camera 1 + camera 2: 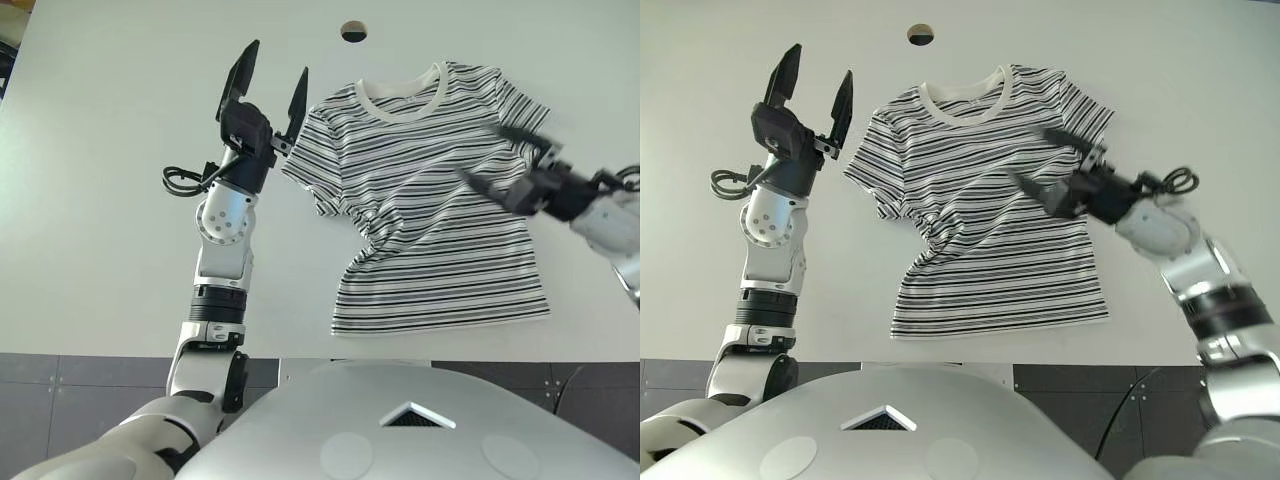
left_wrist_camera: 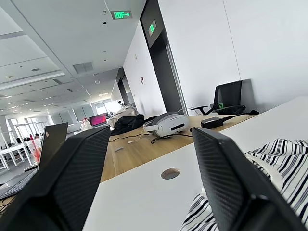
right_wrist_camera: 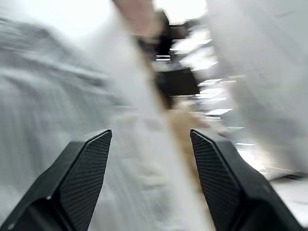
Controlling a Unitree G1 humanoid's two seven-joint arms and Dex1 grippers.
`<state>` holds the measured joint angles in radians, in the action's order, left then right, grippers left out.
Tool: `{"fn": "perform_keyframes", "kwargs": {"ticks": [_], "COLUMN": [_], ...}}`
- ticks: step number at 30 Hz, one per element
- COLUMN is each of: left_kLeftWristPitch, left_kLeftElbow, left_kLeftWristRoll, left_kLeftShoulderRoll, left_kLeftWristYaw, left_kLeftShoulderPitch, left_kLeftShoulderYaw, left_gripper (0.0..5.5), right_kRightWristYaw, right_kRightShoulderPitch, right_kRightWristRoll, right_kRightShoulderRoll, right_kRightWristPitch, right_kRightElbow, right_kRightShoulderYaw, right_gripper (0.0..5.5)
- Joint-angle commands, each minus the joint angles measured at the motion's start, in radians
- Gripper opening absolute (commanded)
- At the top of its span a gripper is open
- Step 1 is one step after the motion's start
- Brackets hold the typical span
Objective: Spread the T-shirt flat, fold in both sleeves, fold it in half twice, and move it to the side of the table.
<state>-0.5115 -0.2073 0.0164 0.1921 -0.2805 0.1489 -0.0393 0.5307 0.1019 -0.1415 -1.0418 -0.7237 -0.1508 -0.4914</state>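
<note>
A: T-shirt [image 1: 440,220]: soft striped knit cloth, matt, plain ribbed collar. And the table [image 1: 100,260]?
B: Smooth white top, matt to faintly glossy. Left gripper [image 1: 277,58]: black fingers [image 2: 72,183], matt, finely cross-hatched surface, plastic by appearance.

Non-task items, as registered from my cameras:

1. Round dark cable hole [image 1: 353,32]: it is set in the white surface ahead of me, on the far side.
2. Long light wooden desk [image 2: 144,151]: it stands beyond that hole. It carries a white rounded headset [image 2: 166,124], with a crumpled black bag [image 2: 127,122] just beside it. A flat black box [image 2: 214,121] lies near loose cables. An open dark grey laptop [image 2: 54,139] sits well apart from these.
3. Black office chair [image 2: 227,98]: it stands behind the desk, against the plain white wall [image 2: 269,48].
4. Green lit ceiling sign [image 2: 121,15]: a second small green sign [image 2: 152,27] is mounted on the dark door frame [image 2: 161,72].
5. Grey tiled floor [image 1: 60,385]: it lies on my side of the white surface.
</note>
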Motion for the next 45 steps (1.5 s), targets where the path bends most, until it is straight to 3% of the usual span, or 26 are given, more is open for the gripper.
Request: {"fn": "perform_keyframes", "kwargs": {"ticks": [1, 4, 8, 12, 18, 23, 27, 31, 36, 41, 45], "left_kLeftWristPitch": [0.048, 0.072, 0.093, 0.103, 0.223, 0.466, 0.651, 0.939, 1.215, 1.308, 1.331], "left_kLeftElbow": [0.062, 0.088, 0.104, 0.108, 0.103, 0.156, 0.223, 0.317, 0.414, 0.4, 0.387], "left_kLeftWristRoll": [0.02, 0.032, 0.041, 0.043, 0.049, 0.134, 0.184, 0.323, 0.454, 0.45, 0.437], "left_kLeftShoulderRoll": [0.025, 0.036, 0.05, 0.056, 0.068, 0.104, 0.113, 0.111, 0.113, 0.096, 0.093], "left_kLeftWristYaw": [-0.023, -0.034, -0.045, -0.05, -0.07, -0.171, -0.209, -0.232, -0.179, -0.118, -0.103], "left_kLeftShoulderPitch": [-0.006, -0.002, 0.002, 0.004, -0.018, -0.108, -0.17, -0.22, -0.246, -0.243, -0.247], "left_kLeftShoulderYaw": [0.01, 0.013, 0.021, 0.021, 0.007, -0.007, -0.019, 0.001, 0.067, 0.064, 0.038], "left_gripper": [3.15, 3.15, 3.15, 3.15, 3.15, 3.15, 3.15, 3.15, 3.15, 3.15, 2.51], "right_kRightWristYaw": [0.294, 0.414, 0.571, 0.638, 0.605, 0.665, 0.56, 0.533, 0.536, 0.541, 0.543], "right_kRightShoulderPitch": [-0.108, -0.164, -0.231, -0.262, -0.163, -0.089, 0.083, 0.125, 0.128, 0.114, 0.106], "right_kRightWristRoll": [-0.02, 0.055, -0.075, -0.156, -0.323, -0.516, -0.294, -0.167, -0.111, -0.097, -0.105], "right_kRightShoulderRoll": [-0.093, -0.146, -0.234, -0.242, -0.059, 0.037, 0.213, 0.303, 0.34, 0.348, 0.342], "right_kRightWristPitch": [0.088, 0.123, 0.161, 0.183, 0.188, 0.291, 0.252, 0.202, 0.15, 0.119, 0.129], "right_kRightElbow": [-0.075, -0.155, -0.099, -0.03, 0.053, 0.102, -0.057, -0.139, -0.181, -0.182, -0.151], "right_kRightShoulderYaw": [-0.038, -0.039, 0.027, 0.117, 0.296, 0.427, 0.38, 0.361, 0.369, 0.372, 0.38], "right_gripper": [3.04, 3.04, 3.04, 3.04, 3.04, 3.04, 3.04, 3.04, 3.04, 3.04, 3.04]}}
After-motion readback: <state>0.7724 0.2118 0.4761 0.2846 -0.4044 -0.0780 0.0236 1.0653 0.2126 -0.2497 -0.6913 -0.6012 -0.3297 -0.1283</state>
